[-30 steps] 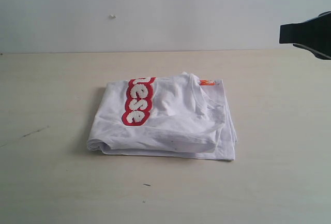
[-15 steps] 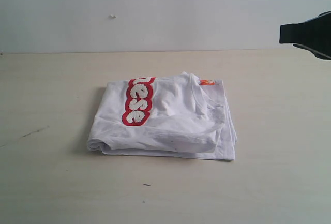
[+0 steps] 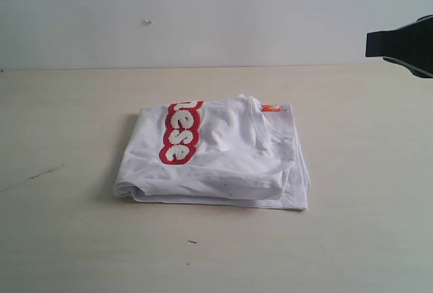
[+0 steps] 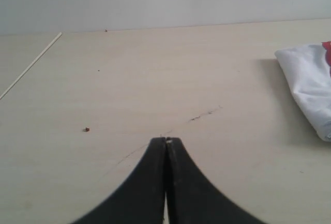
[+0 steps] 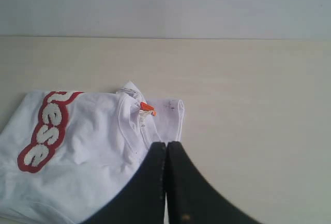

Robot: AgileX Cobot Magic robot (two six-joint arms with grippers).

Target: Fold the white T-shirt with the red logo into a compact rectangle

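Two grippers are hanging empty with jaws pressed together, the left gripper [image 4: 166,141] over bare bench [image 4: 103,79] beside the shirt [image 3: 230,161], the right gripper [image 5: 166,144] on its collar side. The shirt is lying folded in a rectangle mid-bench, its logo [image 3: 181,132] facing up, touching neither gripper.

A pale wooden table [image 3: 67,239] meets a plain whitish wall [image 3: 270,15]. A small speck [image 3: 146,21] sits on the wall. The table bears a dark scratch [image 3: 40,174], a tiny dark mark [image 3: 193,241], a brown crumb [image 4: 86,129] and a thin pale line [image 4: 31,64].
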